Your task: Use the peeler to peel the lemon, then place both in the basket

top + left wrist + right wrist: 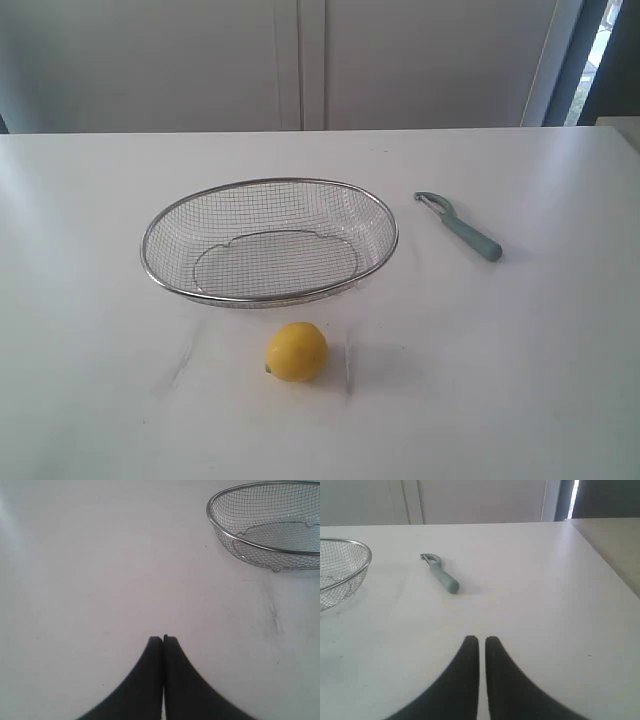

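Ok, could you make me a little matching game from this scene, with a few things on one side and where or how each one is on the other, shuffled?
Things:
1. lemon
2. peeler
3. basket
4. left gripper

Descriptions:
A. silver wire mesh, nothing in it
B. shut, holding nothing
C. in front of the basket, nearest the exterior camera
D. lying to the right of the basket in the exterior view

Pairs: 1-C, 2-D, 3-A, 4-B
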`<action>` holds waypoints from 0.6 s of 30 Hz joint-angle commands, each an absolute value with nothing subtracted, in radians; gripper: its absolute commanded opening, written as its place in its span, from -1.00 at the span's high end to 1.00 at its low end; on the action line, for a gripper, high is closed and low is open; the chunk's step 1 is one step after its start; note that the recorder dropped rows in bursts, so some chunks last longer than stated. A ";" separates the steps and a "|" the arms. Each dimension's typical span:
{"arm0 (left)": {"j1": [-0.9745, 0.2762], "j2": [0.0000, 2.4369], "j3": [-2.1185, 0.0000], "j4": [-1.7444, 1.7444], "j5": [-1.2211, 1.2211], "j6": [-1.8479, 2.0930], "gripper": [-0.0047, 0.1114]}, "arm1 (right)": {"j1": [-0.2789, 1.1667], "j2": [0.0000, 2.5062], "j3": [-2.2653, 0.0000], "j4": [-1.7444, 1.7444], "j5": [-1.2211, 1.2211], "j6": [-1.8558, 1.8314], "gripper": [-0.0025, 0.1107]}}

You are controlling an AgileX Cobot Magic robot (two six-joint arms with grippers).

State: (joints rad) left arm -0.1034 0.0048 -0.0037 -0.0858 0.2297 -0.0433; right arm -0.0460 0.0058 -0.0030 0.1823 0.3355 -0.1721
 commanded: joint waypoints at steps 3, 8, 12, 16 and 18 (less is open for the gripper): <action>-0.107 0.000 0.000 -0.095 0.230 -0.048 0.92 | -0.040 0.000 0.000 0.186 0.334 -0.180 0.85; -0.107 0.000 0.000 -0.095 0.230 -0.048 0.92 | -0.040 0.000 0.000 0.186 0.334 -0.180 0.85; -0.107 0.000 0.000 -0.095 0.230 -0.048 0.92 | -0.040 0.000 0.000 0.186 0.334 -0.180 0.85; -0.107 0.000 0.000 -0.095 0.230 -0.048 0.92 | -0.040 0.000 0.000 0.186 0.334 -0.161 0.85; -0.107 0.000 0.000 -0.095 0.230 -0.048 0.92 | -0.040 0.000 0.000 0.186 0.334 -0.161 0.85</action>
